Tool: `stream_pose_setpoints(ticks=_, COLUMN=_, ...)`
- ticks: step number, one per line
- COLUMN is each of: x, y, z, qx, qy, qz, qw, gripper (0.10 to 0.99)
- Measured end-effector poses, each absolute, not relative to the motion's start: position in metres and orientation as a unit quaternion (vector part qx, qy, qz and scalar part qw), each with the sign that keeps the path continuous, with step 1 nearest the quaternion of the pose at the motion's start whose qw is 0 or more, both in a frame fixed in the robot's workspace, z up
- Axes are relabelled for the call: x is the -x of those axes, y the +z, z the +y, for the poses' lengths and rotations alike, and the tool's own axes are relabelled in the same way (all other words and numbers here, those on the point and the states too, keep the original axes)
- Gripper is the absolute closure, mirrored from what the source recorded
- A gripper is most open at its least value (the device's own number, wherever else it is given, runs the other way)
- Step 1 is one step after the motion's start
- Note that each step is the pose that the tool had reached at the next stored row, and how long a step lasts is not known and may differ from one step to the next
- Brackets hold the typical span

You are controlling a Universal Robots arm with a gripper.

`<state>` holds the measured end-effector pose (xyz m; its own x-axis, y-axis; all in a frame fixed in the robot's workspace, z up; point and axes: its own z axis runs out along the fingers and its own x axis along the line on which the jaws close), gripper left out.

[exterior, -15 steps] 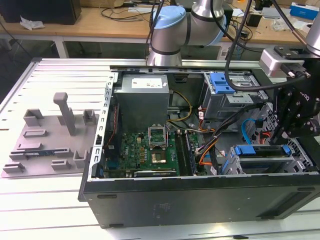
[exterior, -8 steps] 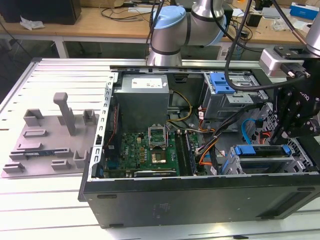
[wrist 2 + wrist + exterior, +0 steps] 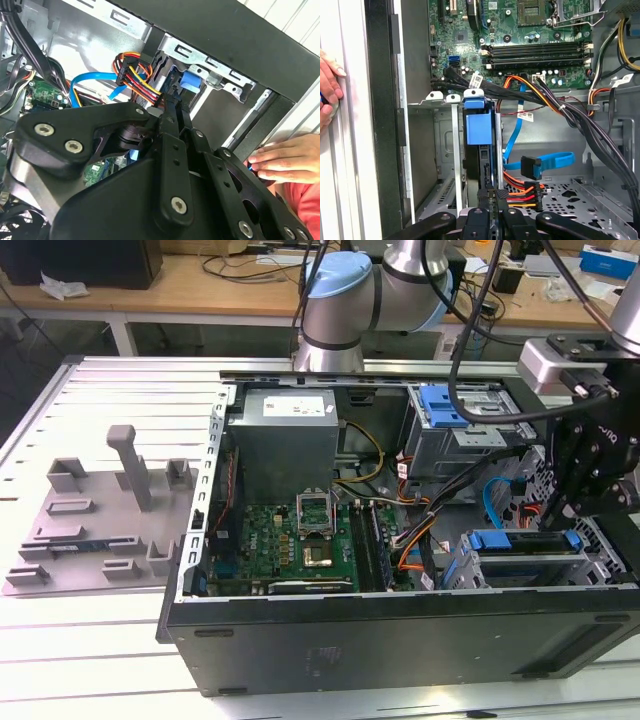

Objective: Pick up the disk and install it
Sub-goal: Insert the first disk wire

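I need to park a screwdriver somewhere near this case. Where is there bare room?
Free: the ribbed table behind the grey jig. Crowded: the drive corner, with the disk, cables and tool; a hand rests outside the case.

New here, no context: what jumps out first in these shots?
An open computer case lies on the table, its green motherboard exposed. The gripper grips the blue-framed disk standing edge-on in the metal drive cage, orange and black cables beside it. A person's hand rests at the case's outer edge.
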<state>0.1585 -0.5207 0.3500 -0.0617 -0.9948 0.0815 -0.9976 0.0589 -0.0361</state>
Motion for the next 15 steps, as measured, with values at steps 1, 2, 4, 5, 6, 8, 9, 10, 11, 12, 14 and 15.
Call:
stream_pose_setpoints(ticks=1, x=-0.1585, y=0.3497, z=-0.5207, qx=-0.685, qy=0.041, qz=-0.727, qw=0.017, gripper=0.922)
stream_pose_setpoints(ticks=2, x=-0.1585, y=0.3495, z=-0.5207, qx=-0.685, qy=0.041, qz=-0.727, qw=0.017, gripper=0.922)
stream_pose_setpoints(ticks=4, x=-0.1585, y=0.3490, z=-0.5207, qx=-0.685, qy=0.041, qz=-0.727, qw=0.017, gripper=0.922)
stream_pose_setpoints(ticks=5, x=-0.1585, y=0.3488, z=-0.5207, qx=-0.685, qy=0.041, qz=-0.727, qw=0.017, gripper=0.922)
stream_pose_setpoints(ticks=6, x=-0.1585, y=0.3485, z=-0.5207, qx=-0.685, qy=0.041, qz=-0.727, qw=0.017, gripper=0.922)
stream_pose_setpoints(ticks=8, x=-0.1585, y=0.3481, z=-0.5207, qx=-0.685, qy=0.041, qz=-0.727, qw=0.017, gripper=0.922)
stream_pose_setpoints(ticks=9, x=-0.1585, y=0.3477, z=-0.5208, qx=-0.685, qy=0.041, qz=-0.727, qw=0.017, gripper=0.922)
stream_pose_setpoints(ticks=10, x=-0.1585, y=0.3474, z=-0.5208, qx=-0.685, qy=0.041, qz=-0.727, qw=0.017, gripper=0.922)
stream_pose_setpoints(ticks=11, x=-0.1586, y=0.3472, z=-0.5208, qx=-0.685, qy=0.041, qz=-0.727, qw=0.017, gripper=0.922)
stream_pose_setpoints(ticks=12, x=-0.1585, y=0.3469, z=-0.5208, qx=-0.685, qy=0.041, qz=-0.727, qw=0.017, gripper=0.922)
stream_pose_setpoints(ticks=14, x=-0.1585, y=0.3462, z=-0.5209, qx=-0.685, qy=0.041, qz=-0.727, qw=0.017, gripper=0.922)
stream_pose_setpoints(ticks=15, x=-0.1585, y=0.3460, z=-0.5209, qx=-0.685, qy=0.041, qz=-0.727, qw=0.017, gripper=0.922)
